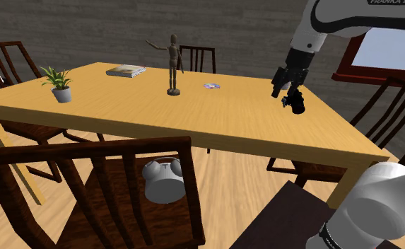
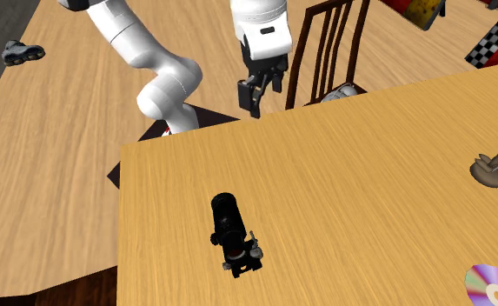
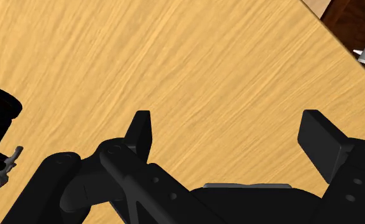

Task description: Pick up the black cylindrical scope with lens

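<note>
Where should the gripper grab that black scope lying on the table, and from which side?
Take the black scope by its plain round barrel, coming straight down from above with the open gripper spanning the barrel's width. It lies flat on its side on the table, and its other end carries a knobbed mount that would likely get in the way.

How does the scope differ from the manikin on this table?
The scope is black, the manikin brown. The scope lies on its side; the manikin stands upright on a round base. The scope is stubby, the manikin tall and thin. Both rest on the table, clear of the open claw.
</note>
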### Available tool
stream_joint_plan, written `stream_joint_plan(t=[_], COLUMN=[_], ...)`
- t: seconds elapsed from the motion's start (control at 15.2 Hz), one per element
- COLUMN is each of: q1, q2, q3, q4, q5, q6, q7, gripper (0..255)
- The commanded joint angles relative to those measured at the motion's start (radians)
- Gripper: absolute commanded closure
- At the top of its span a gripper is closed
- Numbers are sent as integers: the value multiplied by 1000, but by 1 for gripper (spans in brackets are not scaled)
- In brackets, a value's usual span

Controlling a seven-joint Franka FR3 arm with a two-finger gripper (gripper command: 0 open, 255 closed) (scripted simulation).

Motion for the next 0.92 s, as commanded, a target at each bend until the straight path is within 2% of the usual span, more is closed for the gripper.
stream_joint_plan(t=[0.0, 0.46, 0.86], q1=[-14, -54, -79], q2=[43, 200, 362], q3=[-40, -182, -308], q4=[22, 141, 276], q5=[-8, -6, 39], q6=[22, 58, 71], q7=[-26, -123, -219], gripper=[0, 0, 0])
